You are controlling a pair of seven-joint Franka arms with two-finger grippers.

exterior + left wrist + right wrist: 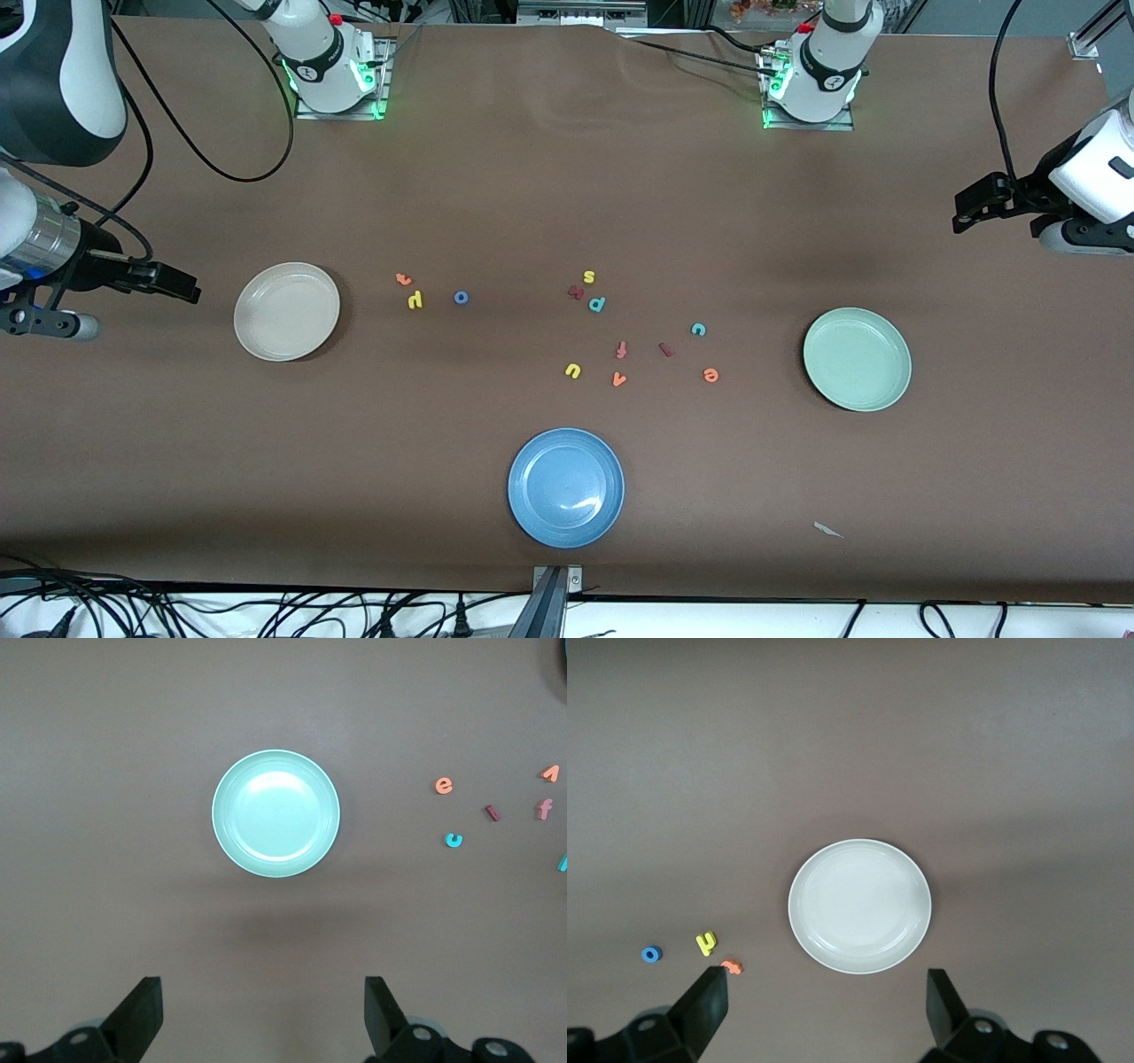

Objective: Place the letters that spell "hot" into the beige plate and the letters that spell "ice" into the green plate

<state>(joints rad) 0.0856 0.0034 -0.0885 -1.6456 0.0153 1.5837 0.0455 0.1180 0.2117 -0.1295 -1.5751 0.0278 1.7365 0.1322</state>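
The beige plate (286, 311) (859, 905) lies toward the right arm's end. Beside it lie the orange t (404, 279) (732, 967), yellow h (415, 300) (706, 943) and blue o (461, 298) (651, 953). The green plate (857, 359) (275, 813) lies toward the left arm's end, with the teal c (698, 330) (454, 840), dark red i (666, 349) (493, 813) and orange e (710, 375) (444, 785) beside it. Both plates hold nothing. My right gripper (177, 283) (827, 979) hangs open over the table at its own end. My left gripper (973, 206) (263, 992) hangs open at the other end.
A blue plate (566, 486) lies near the front edge. Other letters lie mid-table: a yellow s (589, 276), a dark red letter (576, 291), a teal p (597, 304), an orange-red f (621, 349), a yellow u (573, 370), an orange letter (619, 379). A paper scrap (827, 530) lies near the front.
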